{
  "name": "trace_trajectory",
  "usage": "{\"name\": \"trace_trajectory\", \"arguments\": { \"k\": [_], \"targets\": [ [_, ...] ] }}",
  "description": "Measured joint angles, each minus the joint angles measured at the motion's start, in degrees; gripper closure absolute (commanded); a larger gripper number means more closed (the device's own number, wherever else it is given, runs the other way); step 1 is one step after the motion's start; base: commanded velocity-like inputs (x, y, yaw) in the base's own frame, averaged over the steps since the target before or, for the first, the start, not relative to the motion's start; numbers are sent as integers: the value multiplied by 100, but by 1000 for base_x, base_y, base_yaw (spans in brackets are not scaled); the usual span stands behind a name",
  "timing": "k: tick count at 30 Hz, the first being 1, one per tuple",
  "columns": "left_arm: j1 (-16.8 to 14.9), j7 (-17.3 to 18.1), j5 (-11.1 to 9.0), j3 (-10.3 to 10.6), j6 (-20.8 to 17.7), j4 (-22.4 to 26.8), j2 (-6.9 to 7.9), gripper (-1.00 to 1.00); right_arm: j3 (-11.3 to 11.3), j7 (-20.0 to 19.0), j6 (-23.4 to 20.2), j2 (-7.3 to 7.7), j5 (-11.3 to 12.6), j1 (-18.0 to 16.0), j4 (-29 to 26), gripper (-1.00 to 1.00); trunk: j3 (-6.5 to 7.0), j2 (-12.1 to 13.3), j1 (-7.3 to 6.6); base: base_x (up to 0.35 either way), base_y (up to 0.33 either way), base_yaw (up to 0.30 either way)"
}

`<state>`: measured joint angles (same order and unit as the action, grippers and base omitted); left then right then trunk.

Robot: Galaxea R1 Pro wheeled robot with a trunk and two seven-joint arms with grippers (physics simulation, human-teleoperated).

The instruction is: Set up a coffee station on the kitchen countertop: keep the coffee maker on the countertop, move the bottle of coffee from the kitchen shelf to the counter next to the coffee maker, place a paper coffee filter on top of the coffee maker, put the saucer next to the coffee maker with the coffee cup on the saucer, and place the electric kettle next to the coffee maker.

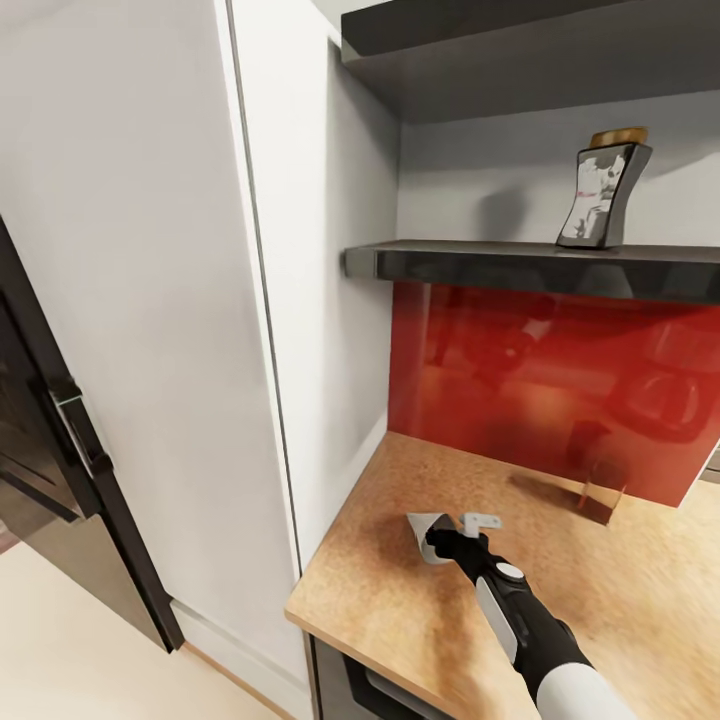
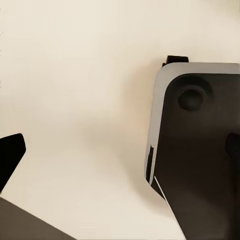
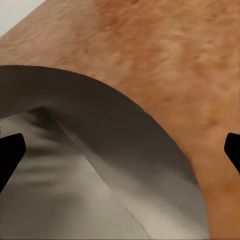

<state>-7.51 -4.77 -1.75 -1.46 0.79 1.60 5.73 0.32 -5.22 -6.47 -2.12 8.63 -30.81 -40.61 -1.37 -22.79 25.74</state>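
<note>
Right arm is reaching out over the bench, lower middle of the head view, and the right gripper is sitting right at the paper coffee filter, which is lying on the wood-grain surface not far from the bench's left front corner. From the head view I honestly can't tell if the fingers are clamped on the paper or just resting around it. In the right wrist view the filter is taking up most of the lower left of the frame, a grey-white curved sheet with a crease running through it, and the two dark fingertips are showing at the far left and right edges, spread wide with the paper between them. So they're looking released to me, not pinching anything.

The bottle of coffee is standing upright on the kitchen shelf, upper right of the head view, tan cap on top. Another black shelf is hanging above it. Below the shelf there's a glossy red backsplash, and a small brownish glass thing is sitting on the bench against it.

Left wrist view is showing pale floor, a dark grey-edged rounded panel at the right, and one dark fingertip at the left edge. Can't tell what the left fingers are doing.
</note>
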Motion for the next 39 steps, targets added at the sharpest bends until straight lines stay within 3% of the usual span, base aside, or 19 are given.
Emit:
{"name": "trace_trajectory", "arguments": {
  "k": [25, 26, 39],
  "targets": [
    [0, 0, 0, -8, -6, -8, -2, -100, 0, 0, 237, 17, -8, 0, 303, -100, 0, 0, 1, 44, 39, 0],
    [0, 0, 0, -6, -5, -8, -2, -100, 0, 1, 239, 17, -9, 0, 306, 100, 0, 1, 1, 26, 23, 0],
    [0, 1, 0, -8, -2, -9, -2, -100, -7, 1, 246, 18, -20, -3, 301, 100, 1, -2, 0, 3, 2, 0]
  ]
}}
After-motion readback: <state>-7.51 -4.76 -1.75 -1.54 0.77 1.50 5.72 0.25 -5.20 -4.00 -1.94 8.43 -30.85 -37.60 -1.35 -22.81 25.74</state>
